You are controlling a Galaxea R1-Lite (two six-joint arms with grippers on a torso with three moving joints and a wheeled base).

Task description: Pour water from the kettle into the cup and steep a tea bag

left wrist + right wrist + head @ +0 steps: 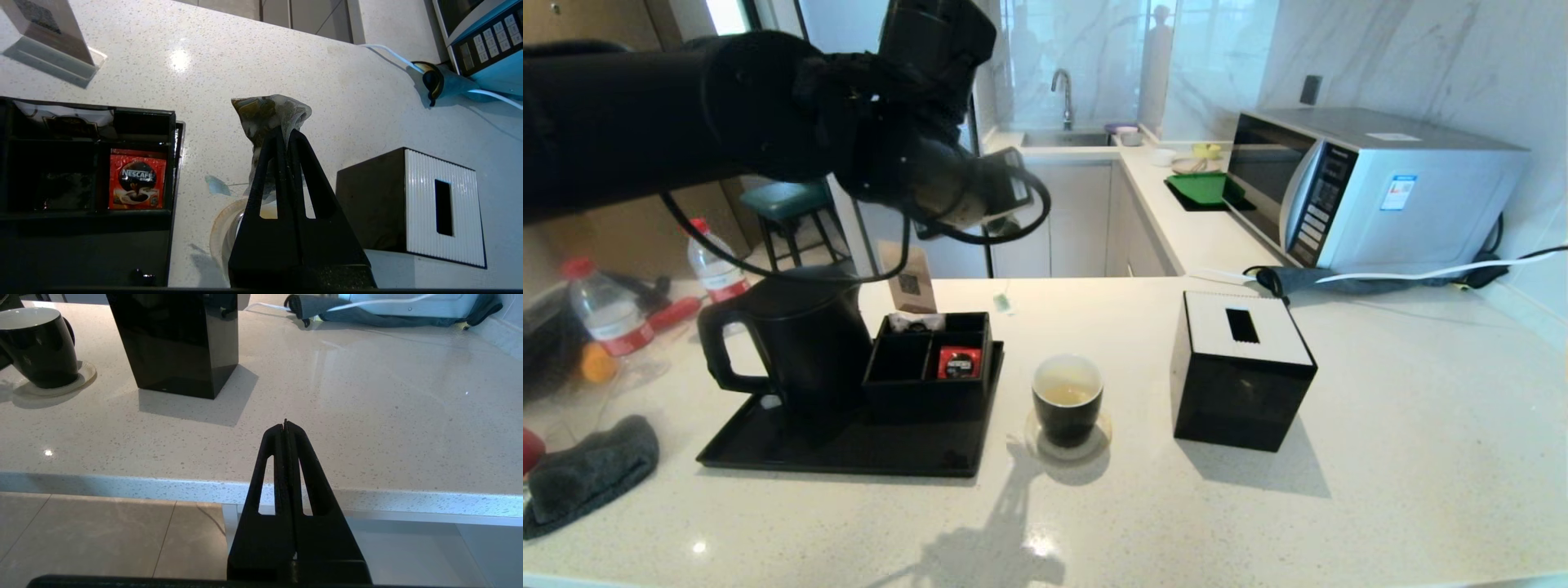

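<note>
Surface: pale speckled kitchen counter [1258, 506]; microwave [1372, 192] behind.
Count: one kettle [805, 343], one cup [1067, 400], two bottles [605, 314].
Left gripper [286, 132]: clamped on tea bag [267, 114], above cup.
Right gripper [285, 425]: jaws together, off counter edge.

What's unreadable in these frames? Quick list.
- Left end effector, shut on the tea bag: its tip is lost in the head view among the dark arm and cables.
- Cup: mostly hidden in the left wrist view behind the end effector.
- Kettle: spout not clearly visible in the head view, facing away.
- Right end effector: outside the head view.
</note>
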